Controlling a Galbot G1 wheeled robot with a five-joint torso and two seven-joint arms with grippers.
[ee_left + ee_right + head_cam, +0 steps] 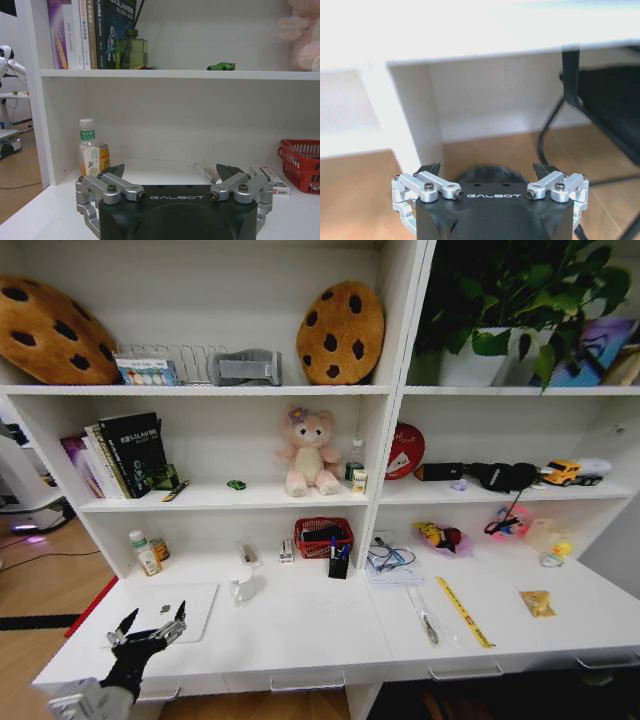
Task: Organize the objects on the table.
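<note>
Your left gripper [150,628] hovers with its jaws spread wide over the near-left corner of the desk [300,625], just at the near edge of the slim silver laptop [170,608]. The laptop lies flat and closed, its long axis running left to right, slightly skewed, with its far edge towards the shelving. If it is the step in hand, I judge you do best to come in low and square to its near long edge, since a flat lid gives little to pinch. The tiny green toy car [221,66] sits on the shelf above, broadside on, long axis left to right. Your right gripper [490,175] hangs below desk level over the floor, also wide open.
</note>
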